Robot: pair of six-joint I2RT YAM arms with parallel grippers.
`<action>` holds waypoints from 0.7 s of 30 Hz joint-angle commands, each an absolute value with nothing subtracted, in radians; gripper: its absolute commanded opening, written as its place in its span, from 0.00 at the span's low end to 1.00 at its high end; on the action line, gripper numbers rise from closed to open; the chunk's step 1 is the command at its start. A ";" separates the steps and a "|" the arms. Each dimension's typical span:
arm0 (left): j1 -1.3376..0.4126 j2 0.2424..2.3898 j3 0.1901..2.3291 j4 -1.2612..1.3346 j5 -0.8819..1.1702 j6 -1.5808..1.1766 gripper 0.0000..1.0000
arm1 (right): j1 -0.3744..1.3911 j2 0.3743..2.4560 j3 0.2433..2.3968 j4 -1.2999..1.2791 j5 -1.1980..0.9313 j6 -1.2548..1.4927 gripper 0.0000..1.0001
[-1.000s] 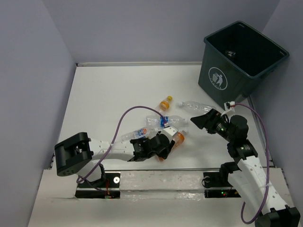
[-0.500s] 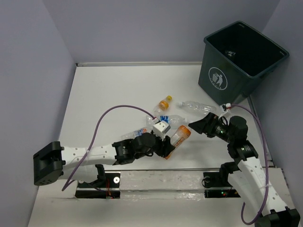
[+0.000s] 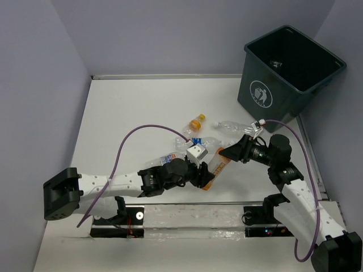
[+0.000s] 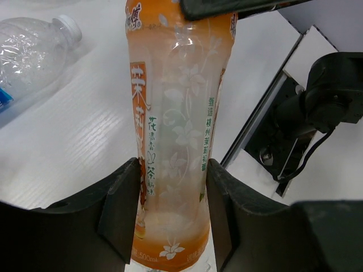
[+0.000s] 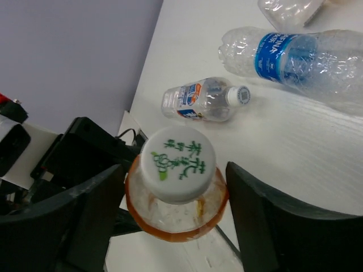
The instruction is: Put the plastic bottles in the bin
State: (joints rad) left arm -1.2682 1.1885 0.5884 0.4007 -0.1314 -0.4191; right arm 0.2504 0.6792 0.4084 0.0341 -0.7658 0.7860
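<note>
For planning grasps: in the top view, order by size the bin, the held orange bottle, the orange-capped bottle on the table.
Largest first:
bin
held orange bottle (maybe nearer the camera, yet clearly longer)
orange-capped bottle

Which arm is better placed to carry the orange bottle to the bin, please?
Probably right. The right gripper is open around the cap of the orange bottle; the bin stands on its side; the left gripper grips the base.

White counter [image 3: 136,107], faint ribbed grain up close. Pale lilac walls [image 3: 170,34] box it in on three sides. Light even, soft shadows.
</note>
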 commanded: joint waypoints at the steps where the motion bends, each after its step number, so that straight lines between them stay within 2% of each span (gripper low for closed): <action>1: -1.272 1.178 0.658 0.474 -0.219 -0.385 0.29 | 0.270 0.706 0.448 0.127 -0.793 0.831 0.60; 2: -1.272 1.174 0.664 0.459 -0.239 -0.385 0.45 | 0.270 0.704 0.459 0.127 -0.776 0.830 0.54; 4: -1.272 1.144 0.661 0.437 -0.279 -0.390 0.69 | 0.270 0.710 0.504 0.126 -0.701 0.821 0.40; 5: -1.273 1.119 0.658 0.430 -0.293 -0.388 0.75 | 0.270 0.716 0.547 0.127 -0.684 0.802 0.34; 7: -1.272 1.088 0.654 0.407 -0.302 -0.384 0.81 | 0.270 0.753 0.595 0.123 -0.655 0.781 0.30; 10: -1.272 1.019 0.655 0.359 -0.337 -0.383 0.86 | 0.270 0.801 0.691 0.123 -0.604 0.737 0.25; 14: -1.272 0.904 0.653 0.226 -0.426 -0.384 0.94 | 0.270 0.874 0.877 0.100 -0.514 0.652 0.24; 15: -1.272 0.858 0.663 0.153 -0.467 -0.382 0.99 | 0.270 0.899 0.993 0.045 -0.439 0.609 0.24; 20: -1.272 0.763 0.736 -0.149 -0.586 -0.403 0.99 | 0.270 0.955 1.300 -0.055 -0.091 0.407 0.22; 21: -1.270 0.746 0.745 -0.194 -0.625 -0.440 0.99 | 0.270 0.978 1.412 -0.063 0.101 0.321 0.22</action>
